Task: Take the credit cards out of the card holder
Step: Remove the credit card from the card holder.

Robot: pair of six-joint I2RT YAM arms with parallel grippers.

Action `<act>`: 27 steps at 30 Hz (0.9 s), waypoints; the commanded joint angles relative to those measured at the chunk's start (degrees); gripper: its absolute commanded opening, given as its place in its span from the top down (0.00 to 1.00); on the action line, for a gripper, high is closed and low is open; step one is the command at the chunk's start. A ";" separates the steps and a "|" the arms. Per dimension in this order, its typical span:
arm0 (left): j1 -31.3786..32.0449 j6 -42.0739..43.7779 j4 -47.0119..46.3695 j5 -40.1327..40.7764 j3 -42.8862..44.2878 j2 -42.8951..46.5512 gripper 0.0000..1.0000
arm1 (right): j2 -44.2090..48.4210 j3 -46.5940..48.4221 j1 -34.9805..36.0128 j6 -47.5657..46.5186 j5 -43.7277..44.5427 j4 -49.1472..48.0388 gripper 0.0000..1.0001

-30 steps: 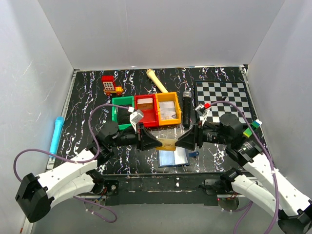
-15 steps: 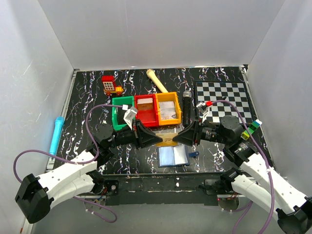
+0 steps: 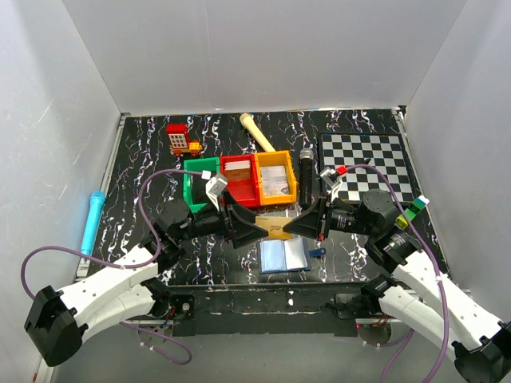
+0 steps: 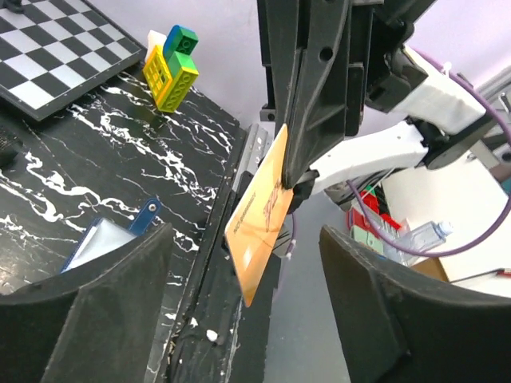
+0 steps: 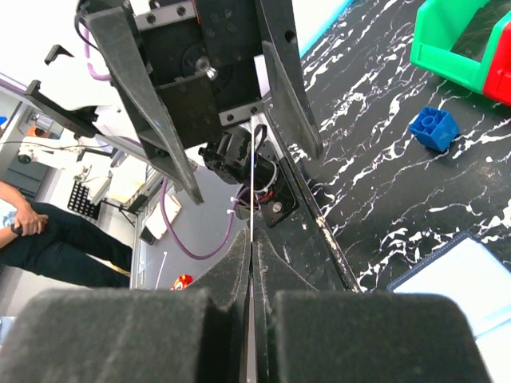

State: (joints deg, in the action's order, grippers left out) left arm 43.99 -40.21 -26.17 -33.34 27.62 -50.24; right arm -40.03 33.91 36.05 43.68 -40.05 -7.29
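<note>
since a moment ago the left fingers (image 3: 249, 228) have let go and spread wide, while the right fingers (image 3: 295, 227) have closed flat on the credit card (image 3: 273, 230), which hangs in the air between the two arms above the black, white-veined, marble-look desk (image 3: 144, 159). far left on that desk lies a smooth light-blue tube (image 3: 93, 221). from the left wrist, the card is a thin, glossy orange-tan rectangle with rounded corners, tilted, one edge pinched by the right arm's black tips and its free end clear of both broad, matte, grainy left pads. from the right wrist it shows edge-on, a pale sliver squeezed between two rough dark pads. behind the card stands a row of rigid plastic bins (image 3: 239, 159), green, red and orange. nearer the desk's front edge the card holder (image 3: 283, 257) lies opened flat, pale blue-grey faces up inside a navy border, with its small blue snap tab sticking out at its right side. further right lie a flat black-and-white checkerboard (image 3: 367, 159) and a stack of yellow and green bricks (image 3: 409, 214).
</note>
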 commanded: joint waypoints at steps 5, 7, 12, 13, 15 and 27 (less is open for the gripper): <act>-4.26 16.63 22.28 -2.24 12.36 3.75 0.23 | 1.63 3.53 -0.11 -9.13 -3.27 10.09 0.99; -4.52 21.20 25.81 -6.62 16.13 1.30 0.25 | 1.19 3.97 -0.11 -10.98 -4.85 11.68 0.99; -4.44 31.32 39.42 -20.78 26.59 -9.06 0.38 | -0.13 5.02 -0.10 -12.48 -9.33 12.74 0.99; -4.35 33.24 43.10 -22.71 28.44 -10.83 0.40 | -0.40 5.20 -0.11 -12.74 -9.78 13.00 0.99; -4.17 36.24 46.55 -23.61 30.82 -13.39 0.41 | -0.40 5.46 -0.11 -13.01 -10.04 13.26 0.99; -0.57 39.94 52.10 -25.37 34.43 -18.75 0.48 | -1.27 6.08 -0.10 -13.36 -11.36 12.92 0.99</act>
State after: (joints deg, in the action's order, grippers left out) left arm 41.87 -2.31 23.99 -56.58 59.07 -68.86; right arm -40.97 37.08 36.05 31.22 -49.69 6.79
